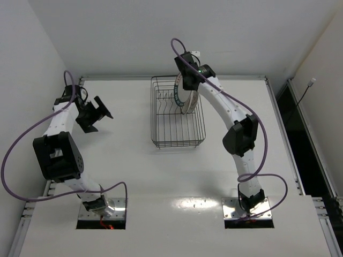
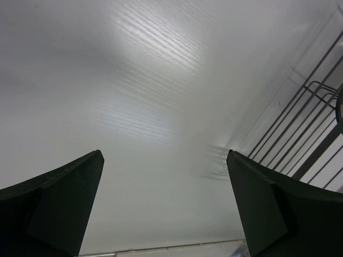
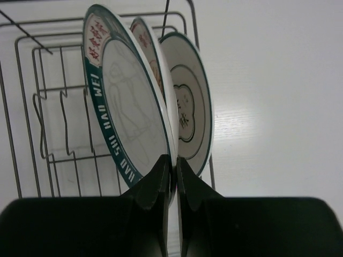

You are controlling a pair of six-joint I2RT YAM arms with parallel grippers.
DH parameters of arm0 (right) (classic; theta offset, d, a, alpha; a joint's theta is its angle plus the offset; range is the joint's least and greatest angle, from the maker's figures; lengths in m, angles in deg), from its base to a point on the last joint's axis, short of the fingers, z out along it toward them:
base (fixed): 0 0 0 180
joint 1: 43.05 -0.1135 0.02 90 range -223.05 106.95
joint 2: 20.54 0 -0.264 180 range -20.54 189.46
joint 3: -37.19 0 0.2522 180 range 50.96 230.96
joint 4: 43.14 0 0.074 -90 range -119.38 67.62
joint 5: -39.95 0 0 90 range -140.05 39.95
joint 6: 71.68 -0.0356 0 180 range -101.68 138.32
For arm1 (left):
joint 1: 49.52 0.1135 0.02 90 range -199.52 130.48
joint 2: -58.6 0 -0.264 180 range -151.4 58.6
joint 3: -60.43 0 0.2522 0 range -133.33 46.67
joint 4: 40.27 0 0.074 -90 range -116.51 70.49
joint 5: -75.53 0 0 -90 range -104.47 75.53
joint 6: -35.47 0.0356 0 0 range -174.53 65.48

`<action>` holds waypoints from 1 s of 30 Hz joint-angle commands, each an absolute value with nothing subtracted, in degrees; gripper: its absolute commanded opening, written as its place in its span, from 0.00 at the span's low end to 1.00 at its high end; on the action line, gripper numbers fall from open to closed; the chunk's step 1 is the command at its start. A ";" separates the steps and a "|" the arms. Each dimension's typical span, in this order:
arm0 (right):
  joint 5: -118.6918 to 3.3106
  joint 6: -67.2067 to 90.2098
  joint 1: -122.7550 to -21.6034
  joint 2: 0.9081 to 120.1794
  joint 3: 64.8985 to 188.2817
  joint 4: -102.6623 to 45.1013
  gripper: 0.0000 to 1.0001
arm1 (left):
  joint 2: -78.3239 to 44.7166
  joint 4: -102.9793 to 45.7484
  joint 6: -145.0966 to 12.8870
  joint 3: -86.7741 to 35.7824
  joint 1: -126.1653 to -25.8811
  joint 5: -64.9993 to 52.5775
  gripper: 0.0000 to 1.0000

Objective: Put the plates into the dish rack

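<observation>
The dark wire dish rack [image 1: 177, 140] stands at the table's far middle. Three plates stand upright on edge in its right part [image 1: 187, 96]. In the right wrist view the nearest plate [image 3: 128, 118] has a wide dark teal lettered rim and faint grey marks. The middle plate [image 3: 146, 37] shows orange-red marks. The far plate [image 3: 187, 107] has a thin teal rim and a grey emblem. My right gripper [image 3: 176, 160] is shut on the upper rim of the teal-rimmed plate, above the rack [image 1: 188, 80]. My left gripper [image 2: 165, 160] is open and empty, left of the rack [image 1: 95, 115].
The rack's left part [image 3: 48, 22] holds bare upright tines. Rack wires show at the right edge of the left wrist view [image 2: 311, 123]. White walls close the table at the back and left. Purple cables loop beside both arms.
</observation>
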State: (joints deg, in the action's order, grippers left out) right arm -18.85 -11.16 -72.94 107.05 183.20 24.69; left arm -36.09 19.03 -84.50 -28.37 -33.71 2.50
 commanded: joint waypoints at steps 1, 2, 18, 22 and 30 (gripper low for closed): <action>-8.57 -10.60 -72.06 105.94 186.75 23.89 0.00 | -32.11 21.48 -83.97 -28.48 -33.09 -4.01 0.99; -8.57 -10.08 -72.06 105.94 186.75 23.28 0.00 | -32.10 21.48 -83.97 -27.86 -33.09 -4.01 0.99; -3.99 -4.89 -74.34 108.57 189.65 19.41 0.00 | -33.42 23.32 -83.97 -30.67 -33.09 -6.21 0.99; -2.85 -3.57 -74.87 109.97 190.17 19.40 0.00 | -32.90 23.32 -83.97 -29.97 -33.09 -6.21 0.99; -1.80 -3.57 -76.71 115.61 194.66 21.34 0.00 | -31.31 24.03 -84.50 -27.42 -34.23 -7.97 0.99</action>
